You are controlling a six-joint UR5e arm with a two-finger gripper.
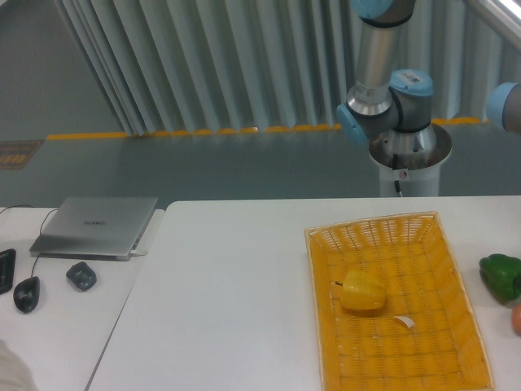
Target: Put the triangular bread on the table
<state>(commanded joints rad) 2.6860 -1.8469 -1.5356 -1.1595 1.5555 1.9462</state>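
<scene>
The triangular bread does not show anywhere in the camera view. The large white table (228, 301) fills the lower part of the frame. Only the arm's base and lower joints (389, 102) show at the back right. The arm runs up out of the top of the frame, and one more blue joint (506, 106) shows at the right edge. The gripper is out of view.
A yellow wicker basket (456, 358) lies on the table's right half and holds a yellow bell pepper (362, 292) and a small white scrap (404, 322). A green pepper (501, 275) and an orange-red object (516, 319) lie at the right edge. A laptop (98, 226), two mice (80, 275) and a dark device (5, 269) sit on the small left desk.
</scene>
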